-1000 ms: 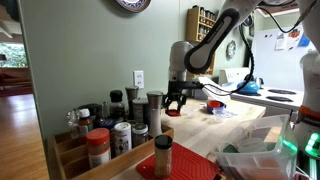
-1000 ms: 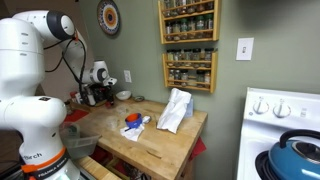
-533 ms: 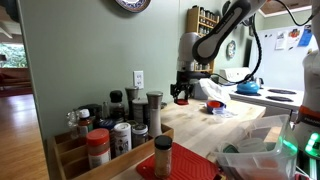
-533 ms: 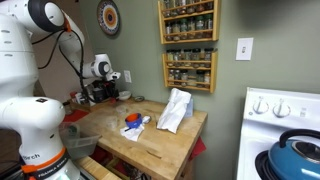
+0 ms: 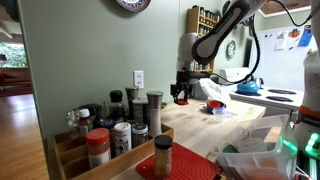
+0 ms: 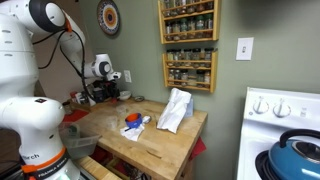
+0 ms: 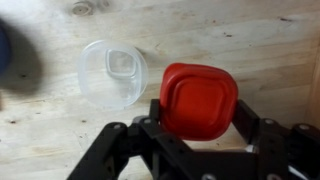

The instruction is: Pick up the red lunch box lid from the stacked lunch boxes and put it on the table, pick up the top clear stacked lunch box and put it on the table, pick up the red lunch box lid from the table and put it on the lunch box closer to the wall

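Red lunch box lid (image 7: 198, 98) between the jaws

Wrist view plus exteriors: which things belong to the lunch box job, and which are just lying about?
Job: red lid in the hand; clear box; table.
Lying about: spice jars; white bag; kettle; wall plate.

Bare wood of the table (image 7: 250, 40) lies open around the clear lunch box (image 7: 112, 73), save where the red lunch box lid (image 7: 198, 98) hangs beside it in the gripper (image 7: 198, 108). A blurred blue thing (image 7: 5, 50), perhaps a bowl, crowds one side. In an exterior view a white bag (image 6: 176, 108) blocks the wall edge, and the front corner is bare.
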You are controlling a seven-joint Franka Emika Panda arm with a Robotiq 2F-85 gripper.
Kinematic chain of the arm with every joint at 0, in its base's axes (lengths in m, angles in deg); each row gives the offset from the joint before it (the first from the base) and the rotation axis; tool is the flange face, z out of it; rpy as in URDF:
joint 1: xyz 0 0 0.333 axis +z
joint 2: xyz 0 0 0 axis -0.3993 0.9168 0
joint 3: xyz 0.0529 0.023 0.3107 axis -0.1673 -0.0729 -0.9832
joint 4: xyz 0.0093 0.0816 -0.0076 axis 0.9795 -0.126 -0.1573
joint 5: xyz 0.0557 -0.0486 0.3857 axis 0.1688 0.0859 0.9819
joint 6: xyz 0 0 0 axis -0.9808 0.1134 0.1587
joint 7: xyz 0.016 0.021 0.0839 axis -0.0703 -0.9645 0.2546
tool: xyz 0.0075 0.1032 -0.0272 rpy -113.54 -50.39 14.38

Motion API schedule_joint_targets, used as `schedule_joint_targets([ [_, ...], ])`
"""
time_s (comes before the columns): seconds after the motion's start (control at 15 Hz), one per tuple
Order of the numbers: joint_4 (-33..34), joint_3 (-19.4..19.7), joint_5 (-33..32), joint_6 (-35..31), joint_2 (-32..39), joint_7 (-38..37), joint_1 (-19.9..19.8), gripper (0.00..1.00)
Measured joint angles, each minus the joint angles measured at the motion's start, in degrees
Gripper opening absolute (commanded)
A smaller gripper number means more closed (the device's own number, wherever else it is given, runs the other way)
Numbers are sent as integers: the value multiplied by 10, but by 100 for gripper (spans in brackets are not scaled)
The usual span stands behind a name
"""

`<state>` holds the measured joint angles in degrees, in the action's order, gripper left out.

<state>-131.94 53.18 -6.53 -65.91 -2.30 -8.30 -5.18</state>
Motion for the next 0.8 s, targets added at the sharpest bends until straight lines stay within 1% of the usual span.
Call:
schedule_joint_targets([
  [0.4, -7, -1, 18, 0, -1, 119, -31, 47],
  [0.8, -29, -1, 29, 0, -3, 161, -57, 47],
])
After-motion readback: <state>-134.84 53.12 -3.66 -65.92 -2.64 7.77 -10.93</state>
